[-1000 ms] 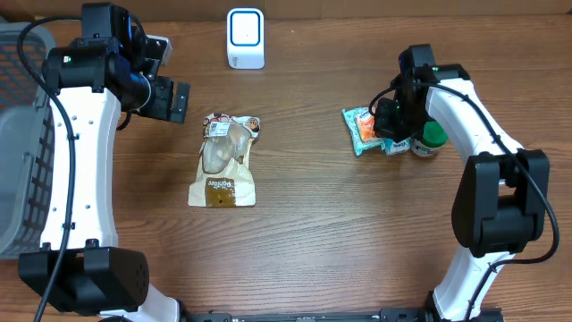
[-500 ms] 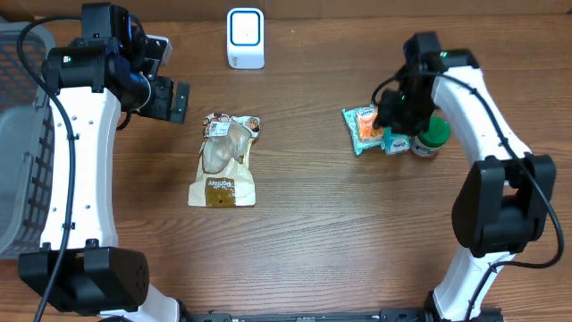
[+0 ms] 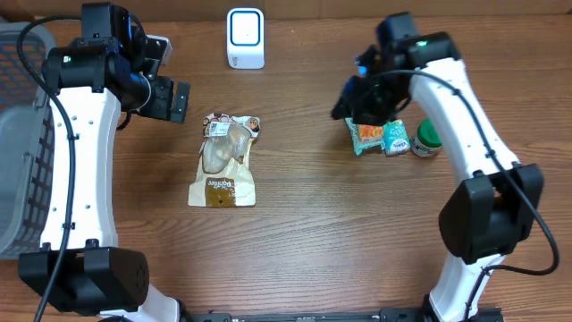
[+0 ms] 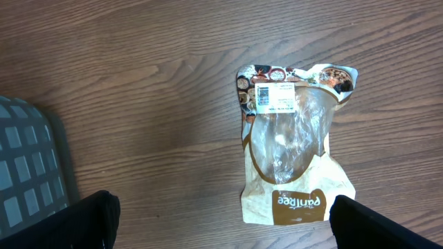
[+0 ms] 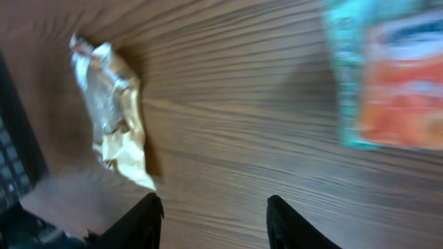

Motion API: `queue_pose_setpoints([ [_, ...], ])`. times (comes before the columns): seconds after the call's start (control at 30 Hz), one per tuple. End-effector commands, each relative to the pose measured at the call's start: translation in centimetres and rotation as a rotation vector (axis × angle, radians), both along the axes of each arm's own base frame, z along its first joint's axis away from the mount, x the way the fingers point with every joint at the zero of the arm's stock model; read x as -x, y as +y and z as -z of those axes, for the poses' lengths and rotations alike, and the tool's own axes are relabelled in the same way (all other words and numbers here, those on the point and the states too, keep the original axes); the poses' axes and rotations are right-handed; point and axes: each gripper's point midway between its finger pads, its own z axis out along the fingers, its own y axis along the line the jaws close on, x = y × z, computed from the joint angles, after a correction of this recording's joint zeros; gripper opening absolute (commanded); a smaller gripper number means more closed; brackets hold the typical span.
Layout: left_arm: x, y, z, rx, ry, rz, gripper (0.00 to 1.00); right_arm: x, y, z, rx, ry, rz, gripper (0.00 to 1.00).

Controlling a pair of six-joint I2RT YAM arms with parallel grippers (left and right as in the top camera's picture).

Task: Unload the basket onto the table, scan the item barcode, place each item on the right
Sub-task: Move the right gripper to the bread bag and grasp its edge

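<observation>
Your right gripper [image 5: 216,223] stands parted, nothing between its fingers; your left gripper [image 4: 225,225] gapes wide, also empty. Just ahead of the left one the pouch [image 4: 294,145] lies flat on the table [image 3: 304,233]. It is tan with a clear window, its white barcode label [image 4: 273,97] facing up; the blurred right wrist view seems to show it too

I've got the pouch [image 3: 225,161] lying flat on the surface [image 3: 304,233] mid-view, clear window, brown bottom | white barcode label [image 4: 274,97] face up near its top | scanner [image 3: 245,38]: white, blue-rimmed, far edge, well apart
</observation>
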Motion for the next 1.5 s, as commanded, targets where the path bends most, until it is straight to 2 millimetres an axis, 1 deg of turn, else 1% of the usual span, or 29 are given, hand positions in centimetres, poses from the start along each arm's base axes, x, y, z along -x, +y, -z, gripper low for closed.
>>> queue_pose_setpoints([
  [0.0, -0.1, -0.1, -0.3, 0.002, -0.008, 0.011, 1.0, 1.2, 2.9, 0.5, -0.025, 0.006, -0.072, 0.49],
  [0.07, -0.1, -0.1, -0.3, 0.002, -0.008, 0.011, 0.99, 1.8, 4.2, 1.1, -0.027, 0.006, -0.099, 0.54],
  [0.17, -0.1, -0.1, -0.3, 0.002, -0.008, 0.011, 1.0, 3.1, 6.3, 2.3, -0.027, 0.019, -0.133, 0.65],
  [0.2, -0.1, -0.1, -0.3, 0.002, -0.008, 0.011, 0.99, 3.5, 6.9, 2.7, -0.027, 0.027, -0.134, 0.67],
  [0.33, -0.1, -0.1, -0.3, 0.002, -0.008, 0.011, 0.99, 5.5, 9.6, 5.0, -0.031, 0.074, -0.116, 0.7],
  [0.47, -0.1, -0.1, -0.3, 0.002, -0.008, 0.011, 1.0, 7.3, 12.1, 7.2, -0.041, 0.098, -0.102, 0.71],
  [0.63, -0.1, -0.1, -0.3, 0.002, -0.008, 0.011, 1.0, 9.3, 15.6, 9.8, -0.086, 0.077, -0.098, 0.72],
  [0.67, -0.1, 0.0, -0.3, 0.001, -0.008, 0.011, 0.99, 9.7, 16.3, 10.5, -0.101, 0.069, -0.095, 0.73],
  [0.7, -0.1, -0.1, -0.3, 0.002, -0.008, 0.011, 1.0, 9.9, 16.7, 10.9, -0.111, 0.064, -0.092, 0.74],
  [0.8, -0.1, -0.1, -0.3, 0.002, -0.008, 0.011, 1.0, 10.6, 17.7, 12.2, -0.145, 0.048, -0.079, 0.75],
  [0.93, -0.1, -0.1, -0.3, 0.002, -0.008, 0.011, 0.99, 10.4, 18.2, 12.9, -0.183, 0.011, -0.073, 0.74],
  [1.07, -0.1, -0.1, -0.3, 0.002, -0.008, 0.011, 0.99, 9.9, 18.7, 12.9, -0.219, -0.012, -0.049, 0.7],
  [1.17, -0.1, -0.1, -0.3, 0.002, -0.008, 0.011, 1.0, 9.7, 19.3, 12.7, -0.248, -0.031, -0.038, 0.63],
  [1.33, -0.1, -0.1, -0.3, 0.002, -0.008, 0.011, 1.0, 9.9, 20.3, 12.5, -0.255, -0.054, -0.044, 0.56],
  [1.47, -0.1, -0.1, -0.3, 0.002, -0.008, 0.011, 0.99, 10.1, 20.5, 12.8, -0.227, -0.076, -0.043, 0.55],
])
